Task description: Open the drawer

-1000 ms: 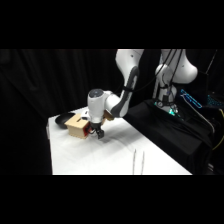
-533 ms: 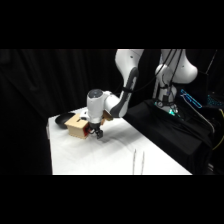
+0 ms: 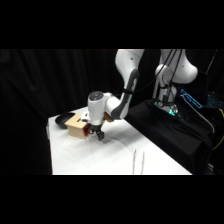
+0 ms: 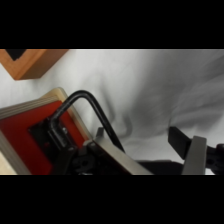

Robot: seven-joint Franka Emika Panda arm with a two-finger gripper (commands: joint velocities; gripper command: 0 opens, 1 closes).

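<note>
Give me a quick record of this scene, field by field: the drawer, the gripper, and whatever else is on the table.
drawer: light-wood tray with red-orange front and dark bent handle, in tan wooden box
gripper: low at the drawer front, one finger beside the handle
dish: black shallow dish behind the box
tongs: metal tongs near the table's front
table: white
</note>
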